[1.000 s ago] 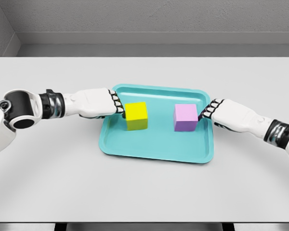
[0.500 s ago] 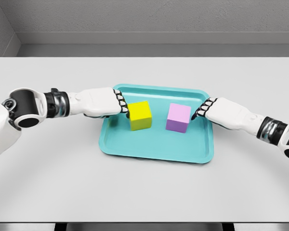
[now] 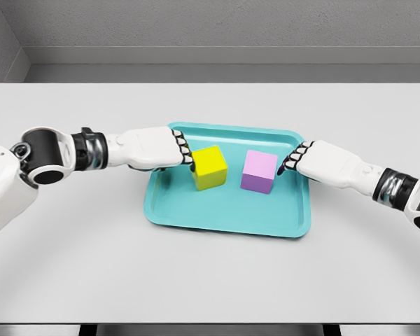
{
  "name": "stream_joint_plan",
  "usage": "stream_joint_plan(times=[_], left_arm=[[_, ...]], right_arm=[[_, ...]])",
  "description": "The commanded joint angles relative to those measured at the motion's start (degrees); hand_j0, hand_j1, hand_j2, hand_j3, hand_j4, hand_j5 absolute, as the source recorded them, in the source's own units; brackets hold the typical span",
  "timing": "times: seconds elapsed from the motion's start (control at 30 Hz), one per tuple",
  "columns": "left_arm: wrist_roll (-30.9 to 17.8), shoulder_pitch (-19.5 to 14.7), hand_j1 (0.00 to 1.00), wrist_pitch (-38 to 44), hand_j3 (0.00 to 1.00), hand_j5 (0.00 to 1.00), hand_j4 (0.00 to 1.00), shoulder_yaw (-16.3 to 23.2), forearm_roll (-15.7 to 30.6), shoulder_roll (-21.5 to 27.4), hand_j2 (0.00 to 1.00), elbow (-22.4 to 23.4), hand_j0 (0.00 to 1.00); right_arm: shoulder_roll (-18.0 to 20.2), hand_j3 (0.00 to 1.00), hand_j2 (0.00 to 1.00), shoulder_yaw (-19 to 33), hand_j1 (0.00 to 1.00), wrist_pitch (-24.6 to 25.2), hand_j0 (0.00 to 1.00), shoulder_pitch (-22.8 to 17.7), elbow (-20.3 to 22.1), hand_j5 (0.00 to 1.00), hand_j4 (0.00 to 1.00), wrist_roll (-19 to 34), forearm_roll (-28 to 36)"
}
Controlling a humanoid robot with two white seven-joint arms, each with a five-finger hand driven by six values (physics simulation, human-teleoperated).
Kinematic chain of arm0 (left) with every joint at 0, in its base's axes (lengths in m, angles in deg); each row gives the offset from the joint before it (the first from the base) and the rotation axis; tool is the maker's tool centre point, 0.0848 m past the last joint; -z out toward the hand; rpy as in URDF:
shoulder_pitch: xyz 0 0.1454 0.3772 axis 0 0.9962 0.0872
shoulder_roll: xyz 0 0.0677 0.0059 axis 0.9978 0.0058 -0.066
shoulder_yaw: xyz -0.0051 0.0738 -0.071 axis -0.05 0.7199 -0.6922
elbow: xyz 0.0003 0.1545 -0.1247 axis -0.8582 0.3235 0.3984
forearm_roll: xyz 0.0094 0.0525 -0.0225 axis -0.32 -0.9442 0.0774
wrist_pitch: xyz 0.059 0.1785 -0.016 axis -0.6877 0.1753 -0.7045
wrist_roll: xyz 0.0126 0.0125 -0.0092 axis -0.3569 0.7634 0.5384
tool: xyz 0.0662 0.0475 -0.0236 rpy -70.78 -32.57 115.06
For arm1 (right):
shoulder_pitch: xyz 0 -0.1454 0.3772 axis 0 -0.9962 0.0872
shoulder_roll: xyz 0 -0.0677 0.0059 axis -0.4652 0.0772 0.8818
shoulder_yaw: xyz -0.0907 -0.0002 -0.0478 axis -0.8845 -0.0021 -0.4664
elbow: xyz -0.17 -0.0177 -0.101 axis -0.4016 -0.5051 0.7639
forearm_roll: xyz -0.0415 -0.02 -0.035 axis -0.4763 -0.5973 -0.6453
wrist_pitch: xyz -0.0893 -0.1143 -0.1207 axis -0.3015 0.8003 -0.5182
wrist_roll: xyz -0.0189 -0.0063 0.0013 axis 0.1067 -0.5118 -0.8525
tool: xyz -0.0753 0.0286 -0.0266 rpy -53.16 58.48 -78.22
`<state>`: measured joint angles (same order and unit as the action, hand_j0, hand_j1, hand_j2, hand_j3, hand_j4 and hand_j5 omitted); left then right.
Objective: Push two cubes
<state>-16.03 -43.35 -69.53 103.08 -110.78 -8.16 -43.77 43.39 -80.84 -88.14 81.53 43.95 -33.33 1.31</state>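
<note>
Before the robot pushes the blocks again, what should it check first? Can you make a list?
1. Left hand against the yellow cube: ok, fingertips meet its left side.
2. Right hand against the purple cube: cannot tell, fingertips are at its right edge.
3. Both cubes on the teal tray: ok.
4. Cubes touching each other: not ok, a gap shows between them.
5. Path between the cubes clear: ok.

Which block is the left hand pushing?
The yellow cube: the left hand touches its side. The purple cube sits by the right hand.
</note>
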Motion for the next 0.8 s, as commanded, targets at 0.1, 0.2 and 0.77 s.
stream_joint_plan(times=[0.1,0.2,0.77], left_arm=[[-0.49,-0.09,0.71,0.13,0.71,0.71,0.71,-0.12,0.25,-0.73,0.71,0.13,0.71],[-0.58,-0.18,0.71,0.13,0.71,0.71,0.71,-0.12,0.25,-1.17,0.71,0.13,0.71],[-0.58,-1.05,0.71,0.13,0.71,0.71,0.71,-0.56,0.60,-1.09,0.71,6.10,0.71]], right_arm=[[0.12,0.64,0.64,-0.33,0.64,-0.46,0.64,0.26,0.47,0.64,0.64,1.57,2.15],[1.53,0.64,0.64,0.11,0.64,-0.46,0.64,0.26,1.96,0.64,0.64,1.65,2.07],[1.44,0.63,0.63,-0.59,0.63,-0.46,0.63,0.88,3.55,0.63,0.63,6.14,1.62]])
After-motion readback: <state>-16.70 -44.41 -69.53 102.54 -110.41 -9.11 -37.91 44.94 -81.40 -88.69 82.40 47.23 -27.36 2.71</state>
